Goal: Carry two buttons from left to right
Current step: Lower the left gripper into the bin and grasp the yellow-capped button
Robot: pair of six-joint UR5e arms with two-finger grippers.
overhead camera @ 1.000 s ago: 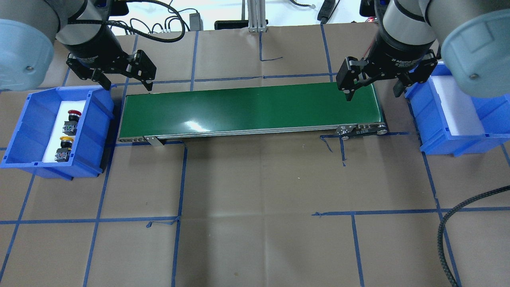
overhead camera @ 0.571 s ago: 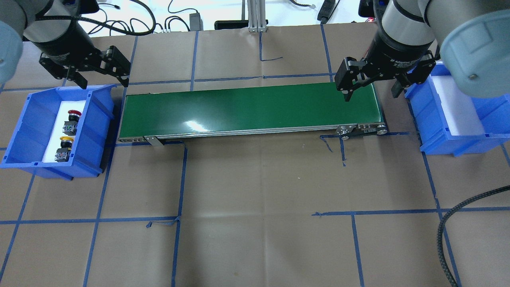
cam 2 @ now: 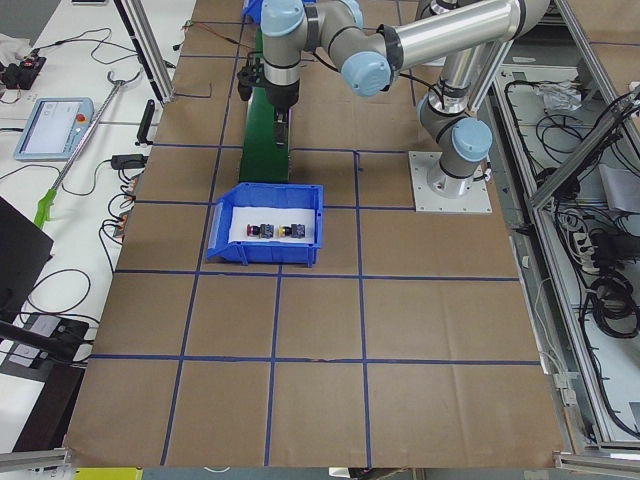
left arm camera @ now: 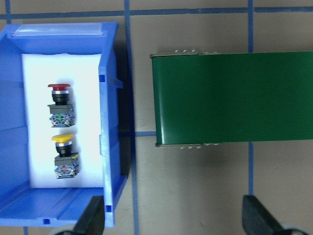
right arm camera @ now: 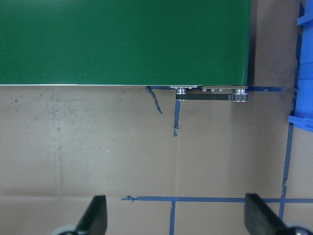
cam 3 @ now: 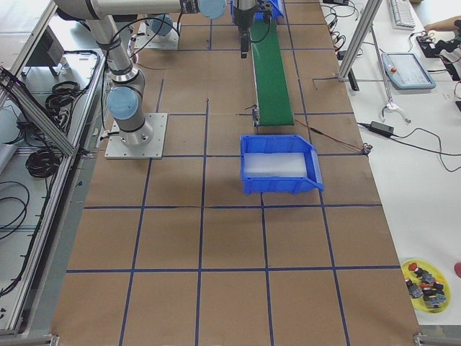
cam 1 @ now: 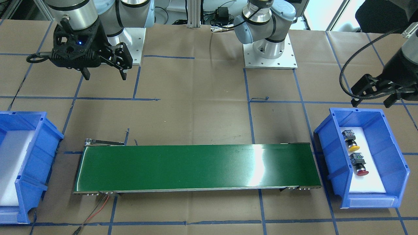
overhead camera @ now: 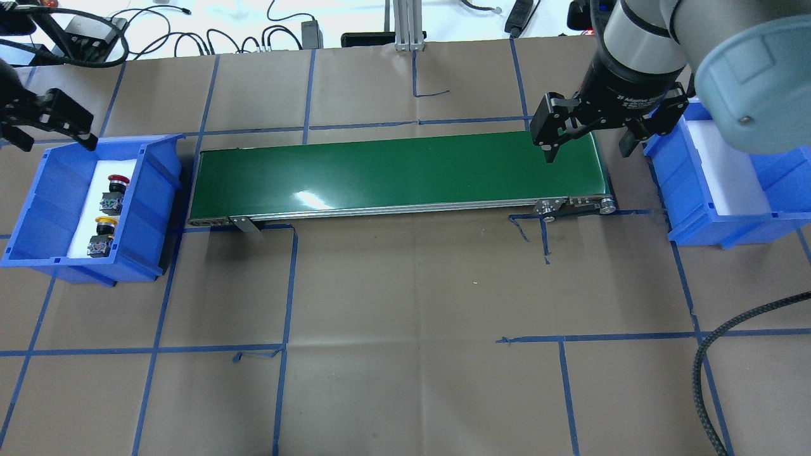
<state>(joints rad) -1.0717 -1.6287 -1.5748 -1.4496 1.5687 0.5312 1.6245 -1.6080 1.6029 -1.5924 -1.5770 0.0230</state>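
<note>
Now, red button (overhead camera: 114, 192) and yellow button (overhead camera: 102, 234) inside blue bin (overhead camera: 44, 209).

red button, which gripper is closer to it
Left. The left gripper hovers close by the blue bin holding the red button; the right gripper is over the table beside the far end of the conveyor.

right arm (overhead camera: 640, 31): silver, pale-blue cap | right claw (overhead camera: 587, 154): black | cable (overhead camera: 697, 367): braided black

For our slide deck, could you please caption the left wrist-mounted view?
Red button and yellow button lie in the blue bin beside the green conveyor belt.
</note>
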